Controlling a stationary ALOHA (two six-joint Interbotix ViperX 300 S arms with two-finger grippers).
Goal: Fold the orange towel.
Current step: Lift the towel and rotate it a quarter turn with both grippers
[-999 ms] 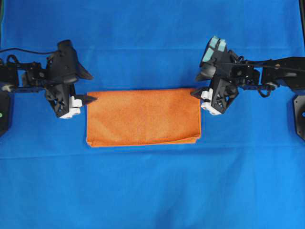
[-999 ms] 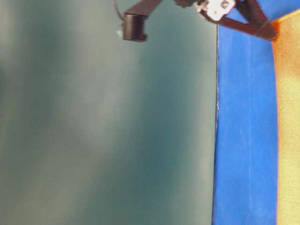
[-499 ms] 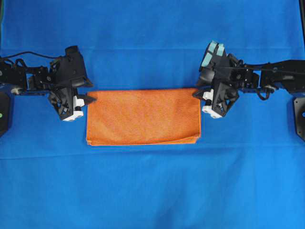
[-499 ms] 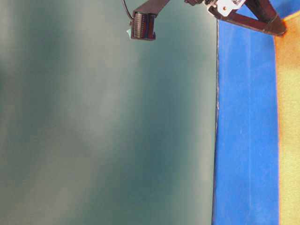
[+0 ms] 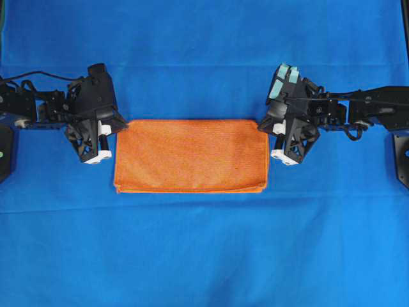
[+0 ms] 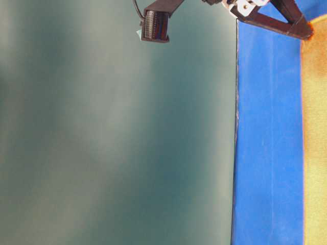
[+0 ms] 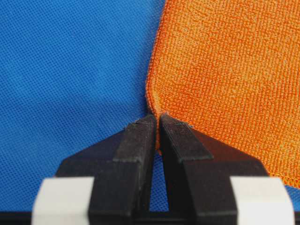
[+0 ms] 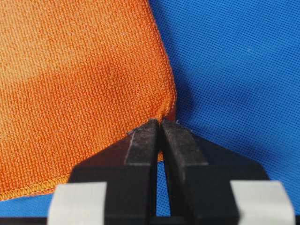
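The orange towel [image 5: 190,155] lies folded in half as a wide rectangle on the blue cloth [image 5: 204,256]. My left gripper [image 5: 123,126] is at its far left corner. In the left wrist view the jaws [image 7: 158,118] are shut on the hem of that corner of the towel [image 7: 225,70]. My right gripper [image 5: 262,126] is at the far right corner. In the right wrist view it [image 8: 159,122] is shut on that corner of the towel [image 8: 79,79]. The table-level view shows the right gripper [image 6: 301,31] at the towel's edge [image 6: 315,132].
The large blue cloth covers the whole table around the towel. Black arm mounts stand at the far left [image 5: 5,150] and far right [image 5: 401,153] edges. The table-level view shows the table's edge [image 6: 236,127] against a plain grey-green background.
Both grippers have come down slightly at the towel's far corners. The lower layer that stuck out at the near right still shows as a thin strip past the top layer.
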